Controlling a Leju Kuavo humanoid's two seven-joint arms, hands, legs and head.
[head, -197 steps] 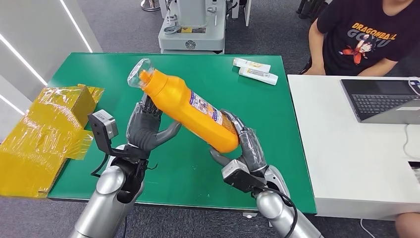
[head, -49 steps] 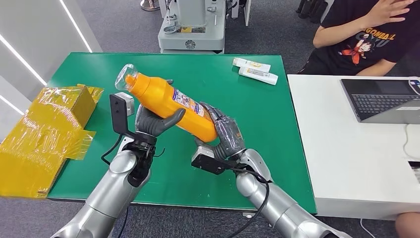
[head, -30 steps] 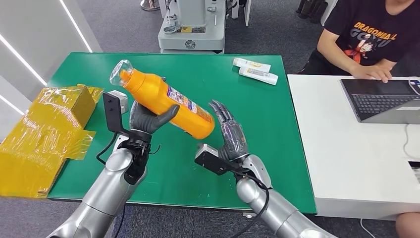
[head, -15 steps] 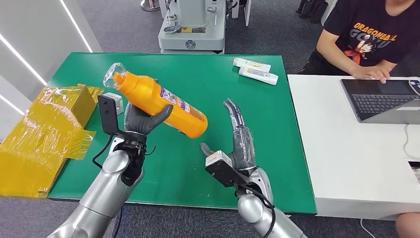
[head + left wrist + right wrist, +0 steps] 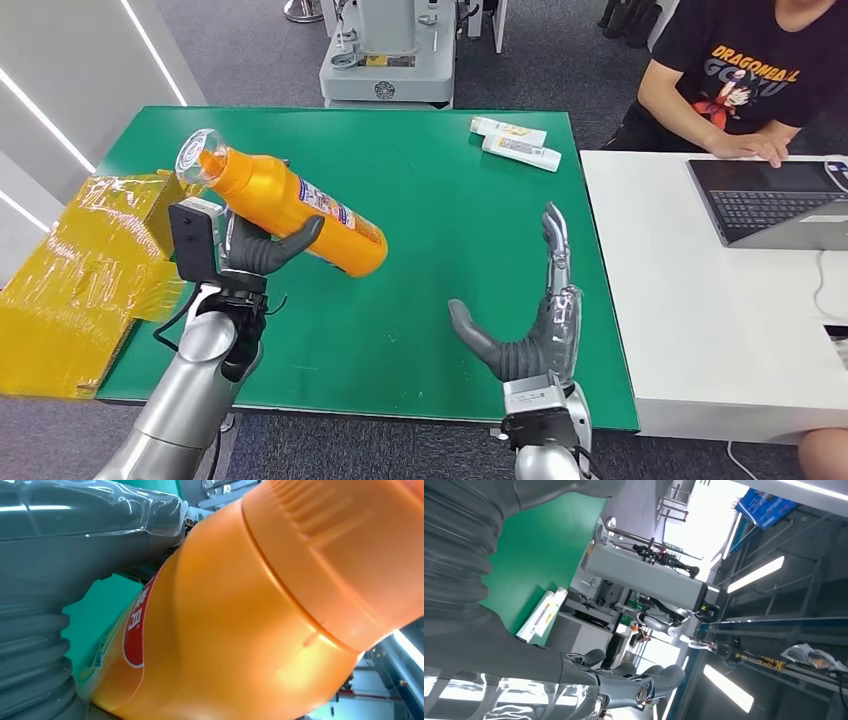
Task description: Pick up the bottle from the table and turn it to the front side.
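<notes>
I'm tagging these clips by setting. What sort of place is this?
Probably a robotics lab or test workshop. A green table stands as a work surface, a person works at a laptop on a white desk beside it, and grey machinery stands on the carpet behind.

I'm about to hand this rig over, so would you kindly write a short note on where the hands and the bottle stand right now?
Left hand: holds the orange bottle around its body, lifted above the green table, lying tilted with the clear-capped end up toward the far left.
Right hand: open, fingers apart, holds nothing, over the table's near edge.
Done: bottle is picked up, carried by the left hand alone; a printed label shows on its upper side.
Left: confirm the front side faces forward; I cannot tell from these views which side that label is. Then finish the turn if needed.
</notes>
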